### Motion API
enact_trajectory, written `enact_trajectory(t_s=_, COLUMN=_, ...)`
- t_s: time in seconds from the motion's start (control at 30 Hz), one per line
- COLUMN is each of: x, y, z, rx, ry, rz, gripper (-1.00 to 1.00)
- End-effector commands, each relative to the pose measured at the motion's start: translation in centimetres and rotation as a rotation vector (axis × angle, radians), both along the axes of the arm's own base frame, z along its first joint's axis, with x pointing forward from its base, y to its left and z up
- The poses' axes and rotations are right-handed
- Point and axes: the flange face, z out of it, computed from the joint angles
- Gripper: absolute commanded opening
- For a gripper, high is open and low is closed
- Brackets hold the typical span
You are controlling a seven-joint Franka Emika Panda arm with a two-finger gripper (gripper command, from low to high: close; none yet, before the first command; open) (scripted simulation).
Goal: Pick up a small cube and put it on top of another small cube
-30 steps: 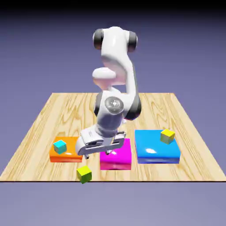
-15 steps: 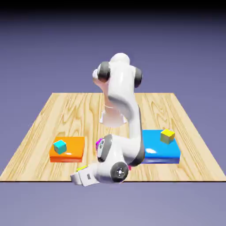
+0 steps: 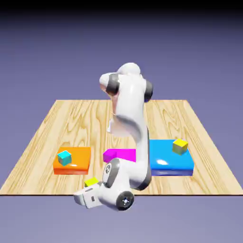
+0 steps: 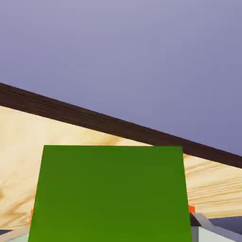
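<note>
Green fills the hand view's lower half: the lime cube [image 4: 111, 194] sits clamped between the jaws, hiding both fingertips. Outside, the gripper [image 3: 88, 195] covers most of that cube at the table's [image 3: 47, 137] near edge. Well apart, the golden-yellow cube [image 3: 180, 145] rests on the blue slab [image 3: 171, 156].

light wood-grain table [image 3: 57, 123] with a dark brown edge [image 4: 118, 125], plain blue-violet backdrop [image 3: 199, 52] all round, darkening to near black along the top of the exterior view. no walls, floor or windows visible; even, soft lighting with a gloss on surfaces
</note>
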Motion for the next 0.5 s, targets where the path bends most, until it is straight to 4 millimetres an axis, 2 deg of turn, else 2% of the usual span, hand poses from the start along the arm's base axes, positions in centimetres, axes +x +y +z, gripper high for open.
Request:
enact_trajectory(t_s=0.0, x=0.7, y=1.4, z=1.1, rx=0.003, ry=-0.014, rz=0.014, gripper=-1.0)
enact_trajectory(t_s=0.07, x=2.1, y=8.9, z=4.6, rx=0.027, ry=-0.109, rz=0.102, gripper=-1.0)
enact_trajectory(t_s=0.13, x=2.5, y=16.4, z=8.5, rx=0.057, ry=-0.204, rz=0.188, gripper=-1.0)
enact_trajectory(t_s=0.2, x=1.9, y=24.0, z=12.8, rx=0.095, ry=-0.3, rz=0.273, gripper=-1.0)
enact_trajectory(t_s=0.27, x=0.2, y=31.4, z=17.3, rx=0.139, ry=-0.397, rz=0.355, gripper=-1.0)
enact_trajectory(t_s=0.3, x=-0.6, y=33.0, z=17.6, rx=0.15, ry=-0.406, rz=0.349, gripper=-1.0)
enact_trajectory(t_s=0.47, x=-4.0, y=34.8, z=13.7, rx=0.151, ry=-0.337, rz=0.2, gripper=-1.0)
